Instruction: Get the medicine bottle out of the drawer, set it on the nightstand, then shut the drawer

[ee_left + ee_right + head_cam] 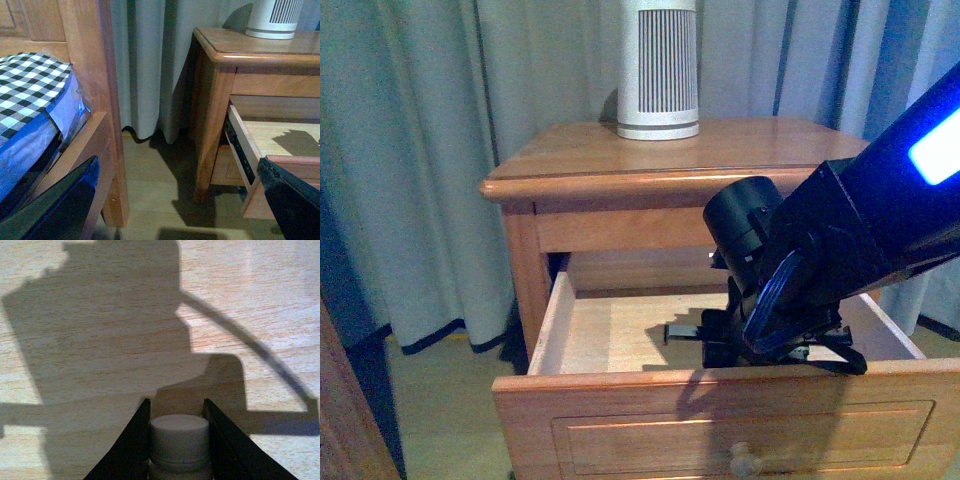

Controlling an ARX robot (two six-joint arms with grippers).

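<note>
The nightstand point(740, 150) stands ahead with its upper drawer point(620, 335) pulled well out, pale floor showing. My right arm reaches down into the drawer. My right gripper point(176, 401) is shut on the small white medicine bottle point(179, 440), whose cap sits between the two dark fingers just over the drawer floor point(100, 340). In the front view the right gripper point(672, 332) is low inside the drawer and the arm hides the bottle. My left gripper point(175, 200) hangs open and empty above the floor, left of the nightstand point(240, 47) and the open drawer point(280, 137).
A tall white ribbed device point(658, 70) stands at the back of the nightstand top. Grey curtains point(420, 150) hang behind. A wooden bed frame point(95, 100) with checked bedding point(25, 90) is close to the left arm. The drawer front's knob point(745, 462) sits low in the front view.
</note>
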